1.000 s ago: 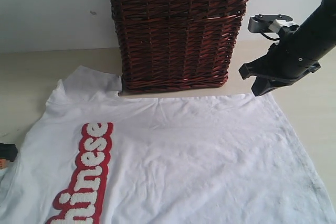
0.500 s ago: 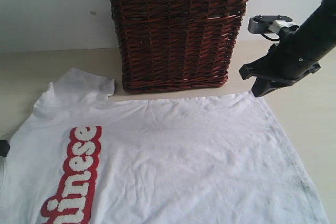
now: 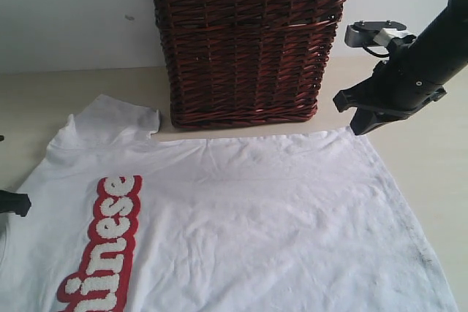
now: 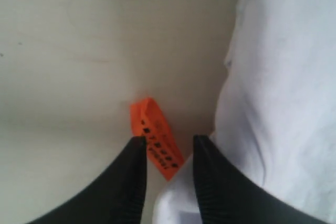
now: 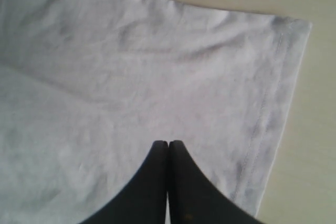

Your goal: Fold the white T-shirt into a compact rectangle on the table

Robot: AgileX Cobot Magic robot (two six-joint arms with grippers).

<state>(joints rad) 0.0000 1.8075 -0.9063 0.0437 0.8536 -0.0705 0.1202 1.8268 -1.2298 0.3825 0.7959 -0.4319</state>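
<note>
one table (image 3: 66,93), pale beige, is seen filling the scene. one white t-shirt (image 3: 263,217) is spread flat on it, covering most of the near surface, with light creases across the front. one short sleeve (image 3: 117,118) is seen lying towards the far left, just beside the foot of one dark brown wicker basket (image 3: 245,42), which is stood upright on the table behind the shirt's far edge.

one black right arm (image 3: 431,49) is seen reaching in from the upper right. the right gripper (image 5: 168,144) is held over the far right corner of the shirt, close to the stitched hem; its two fingers are pressed together with no gap, and nothing is seen clamped between them.

one red-outlined band (image 3: 110,246) of fuzzy white letters is laid along the left part of the shirt.

the left gripper (image 4: 168,142) is placed at the shirt's left edge, low over the table. its two ribbed black fingers (image 4: 131,182) are parted by a narrow gap, and one small orange tag (image 4: 155,140) is seen lying in that gap; it appears loose rather than pinched, though contact with a finger cannot be ruled out.
</note>
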